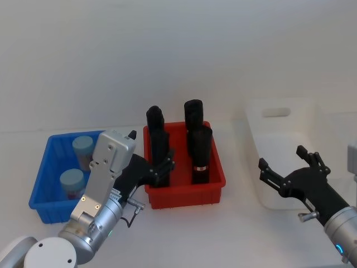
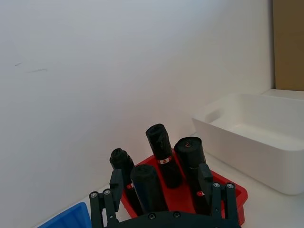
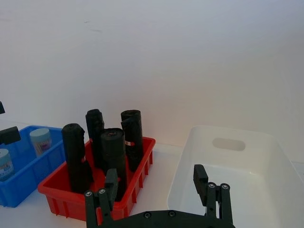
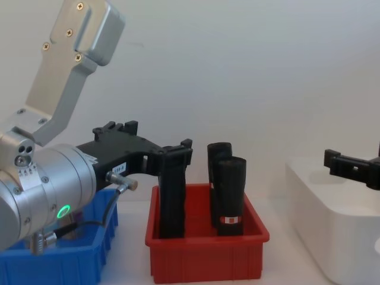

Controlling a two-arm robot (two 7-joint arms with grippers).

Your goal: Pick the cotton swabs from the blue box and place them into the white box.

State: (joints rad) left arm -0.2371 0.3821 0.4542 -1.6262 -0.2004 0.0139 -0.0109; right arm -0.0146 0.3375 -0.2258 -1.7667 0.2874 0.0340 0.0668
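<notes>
Two cotton swabs [image 1: 72, 182] stood in the blue box [image 1: 41, 177], left of the left tool [image 1: 167, 166]; that tool hung wide and empty at the front-left corner of the red bin [image 1: 215, 184]; the right tool [image 1: 281, 158], also wide, hovered at the near end of the white box [image 1: 279, 135].

Blue box [image 1: 40, 181]: bright blue. Cotton swabs [image 1: 72, 181]: pale blue lids, pale labels. Bin [image 1: 184, 196] next to it: solid red. Rolls [image 1: 201, 148]: blk w/ red-wht band. White box [image 1: 279, 125]: glossy wht. Worktop [image 1: 223, 234]: wht. Left arm [image 4: 56, 178]: silver-grey, green light.
</notes>
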